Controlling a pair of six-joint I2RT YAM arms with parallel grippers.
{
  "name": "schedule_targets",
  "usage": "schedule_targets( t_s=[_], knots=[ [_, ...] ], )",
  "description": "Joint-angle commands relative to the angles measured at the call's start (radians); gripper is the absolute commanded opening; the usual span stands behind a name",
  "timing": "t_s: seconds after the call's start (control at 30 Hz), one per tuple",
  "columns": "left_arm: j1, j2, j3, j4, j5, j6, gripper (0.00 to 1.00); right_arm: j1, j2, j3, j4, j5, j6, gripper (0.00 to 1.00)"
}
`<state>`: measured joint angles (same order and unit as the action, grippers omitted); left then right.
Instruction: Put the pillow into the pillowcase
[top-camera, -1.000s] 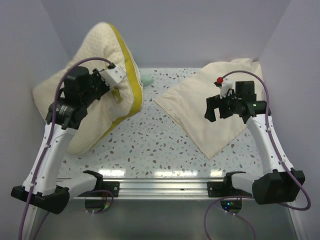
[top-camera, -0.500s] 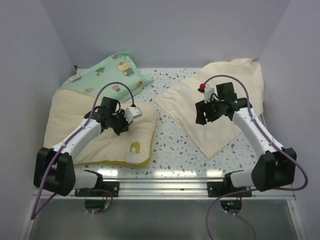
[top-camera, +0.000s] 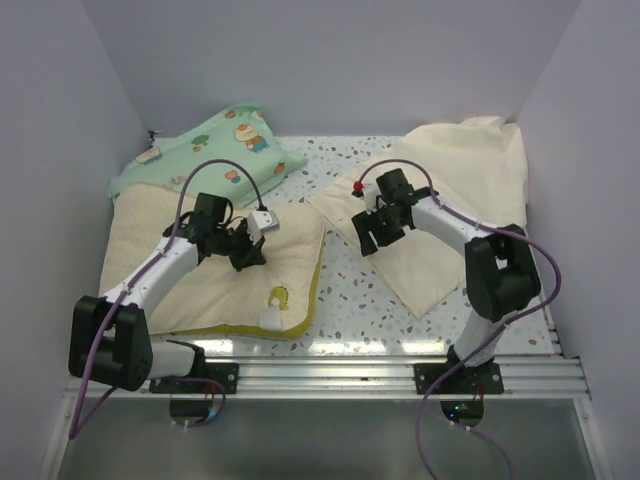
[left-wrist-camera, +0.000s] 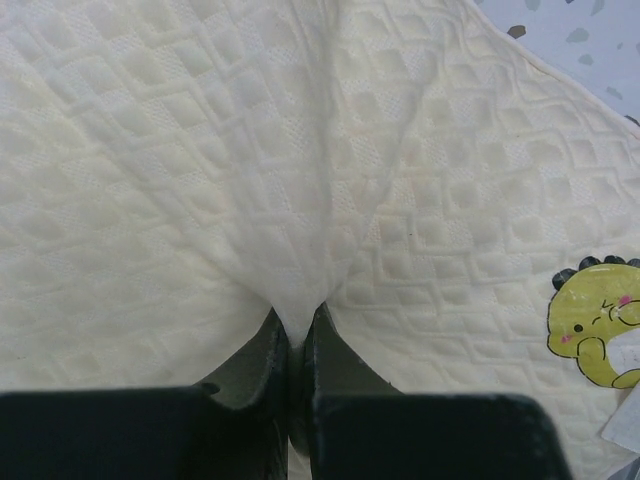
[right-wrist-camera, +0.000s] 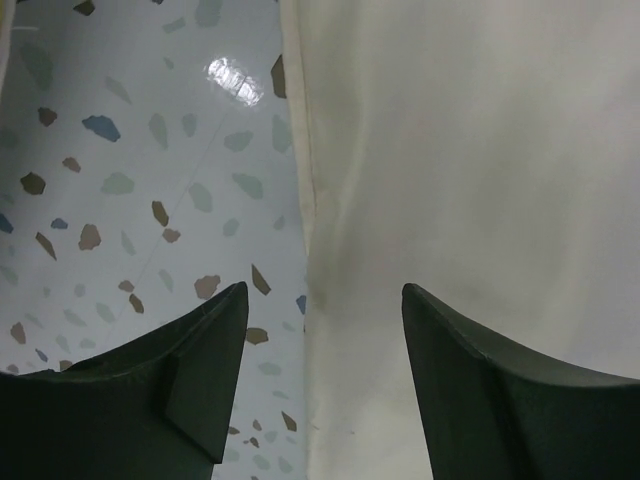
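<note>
The left fingers (left-wrist-camera: 262, 355) are clenched on a pinched fold of the quilted cream pillow (top-camera: 190, 290), which lies flat on the desk's (top-camera: 350, 295) left side, its far edge against the mint-green cartoon-print pillow (top-camera: 215, 140). The right fingers (right-wrist-camera: 190, 375) are released, straddling the left edge of the plain pillowcase (top-camera: 455, 190) on the right.

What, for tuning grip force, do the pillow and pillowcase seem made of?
The pillow: soft padded fabric, matte, quilted dimples; it puckers where the left gripper pinches it. The pillowcase: thin smooth cloth, matte, wrinkled, stitched hem; likely cotton.
</note>
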<state>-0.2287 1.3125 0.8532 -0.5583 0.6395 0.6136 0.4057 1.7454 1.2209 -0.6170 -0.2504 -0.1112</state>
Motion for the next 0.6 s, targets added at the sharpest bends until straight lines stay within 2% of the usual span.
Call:
schedule_targets(
  t_s=[0.0,0.07,0.2,0.23,0.3,0.33,0.47,0.57],
  knots=[
    [0.008,-0.033,0.000,0.040,0.137,0.032,0.00,0.002,0.049,0.057,0.068,0.039,0.027,0.63],
    [0.008,-0.032,-0.008,0.034,0.140,0.040,0.00,0.005,0.098,0.081,0.066,0.040,0.028,0.61],
    [0.008,-0.029,-0.013,0.020,0.138,0.067,0.00,0.007,0.149,0.115,0.056,0.019,0.036,0.47],
    [0.008,-0.025,-0.011,0.008,0.147,0.077,0.00,0.007,0.152,0.120,0.050,0.010,0.036,0.30],
    [0.008,-0.021,-0.005,-0.017,0.175,0.122,0.00,0.007,0.144,0.138,0.030,-0.006,0.038,0.07],
    [0.008,-0.018,0.000,-0.047,0.186,0.141,0.00,0.004,0.134,0.144,0.022,-0.018,0.038,0.00],
    [-0.006,0.008,0.043,-0.139,0.233,0.231,0.00,-0.007,0.051,0.167,0.000,-0.076,0.064,0.00],
    [-0.064,0.054,0.101,-0.228,0.227,0.311,0.00,-0.019,-0.001,0.193,-0.013,-0.124,0.094,0.00]
  ],
)
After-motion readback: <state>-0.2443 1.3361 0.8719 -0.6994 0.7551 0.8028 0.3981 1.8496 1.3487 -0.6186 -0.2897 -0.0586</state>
